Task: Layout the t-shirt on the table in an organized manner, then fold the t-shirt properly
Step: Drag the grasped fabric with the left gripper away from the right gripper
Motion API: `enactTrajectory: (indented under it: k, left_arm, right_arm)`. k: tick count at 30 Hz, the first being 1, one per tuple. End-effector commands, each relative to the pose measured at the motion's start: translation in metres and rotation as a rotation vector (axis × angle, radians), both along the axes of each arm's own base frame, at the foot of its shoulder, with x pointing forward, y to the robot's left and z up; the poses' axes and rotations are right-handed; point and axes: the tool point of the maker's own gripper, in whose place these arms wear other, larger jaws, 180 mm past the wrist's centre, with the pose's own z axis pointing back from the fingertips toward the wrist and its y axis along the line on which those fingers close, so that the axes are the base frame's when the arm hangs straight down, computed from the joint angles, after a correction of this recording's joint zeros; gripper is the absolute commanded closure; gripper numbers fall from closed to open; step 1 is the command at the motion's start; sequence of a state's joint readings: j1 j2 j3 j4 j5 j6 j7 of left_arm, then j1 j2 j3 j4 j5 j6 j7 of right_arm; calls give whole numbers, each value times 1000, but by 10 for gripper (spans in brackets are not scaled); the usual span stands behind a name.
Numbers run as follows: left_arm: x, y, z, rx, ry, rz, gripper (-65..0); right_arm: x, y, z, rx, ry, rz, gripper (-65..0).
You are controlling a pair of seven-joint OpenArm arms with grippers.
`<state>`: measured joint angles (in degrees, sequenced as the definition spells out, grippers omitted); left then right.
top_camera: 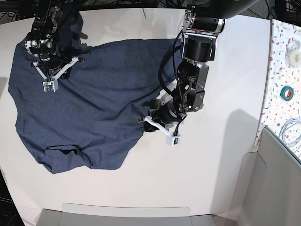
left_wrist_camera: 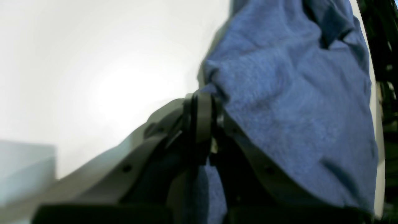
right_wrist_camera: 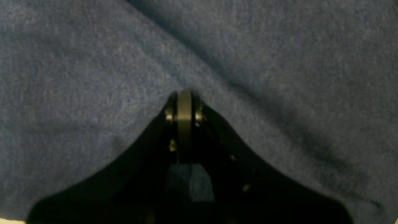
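The dark navy t-shirt [top_camera: 94,103] lies rumpled, plain side up, on the left half of the off-white table [top_camera: 211,179]. Its lower left part is bunched and folded over. My left gripper [top_camera: 147,120] is at the shirt's right edge, near the table's middle. In the left wrist view the left gripper [left_wrist_camera: 202,93] is shut on a pinch of the t-shirt [left_wrist_camera: 295,93], with bare table [left_wrist_camera: 93,77] beside it. My right gripper [top_camera: 49,70] is over the shirt's upper left. In the right wrist view the right gripper [right_wrist_camera: 185,96] is shut and empty above the t-shirt [right_wrist_camera: 93,62], and creases run past its tip.
A narrow speckled surface [top_camera: 282,70] runs along the right side, carrying a green tape roll [top_camera: 288,92], a pale roll [top_camera: 294,47] and a coiled cable [top_camera: 291,132]. A grey bin wall [top_camera: 277,188] stands at the bottom right. A grey tray edge [top_camera: 127,214] lines the front.
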<state>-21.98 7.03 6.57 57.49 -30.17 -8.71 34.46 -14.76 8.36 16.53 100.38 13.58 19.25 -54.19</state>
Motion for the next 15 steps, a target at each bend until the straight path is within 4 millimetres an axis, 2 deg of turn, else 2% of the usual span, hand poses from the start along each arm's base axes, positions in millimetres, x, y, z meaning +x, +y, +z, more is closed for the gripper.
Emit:
enactTrajectory:
  k: [1,6,8,15]
  left_arm:
    - [20,5,25,-16,-65,31,0]
    - [26,15,29,-29,-73,64,0]
    - [38,23,39,-34,-95,109,0]
    - [57,78,41,16,-123,370,0]
  right_arm:
    - [-40,0,-31,-13,205,3,0]
    - [-43,0,-32,-13,212,3,0]
    - [-43,0,-32,-14,213,3,0]
    - [-50,0,-35,-14,228,4,0]
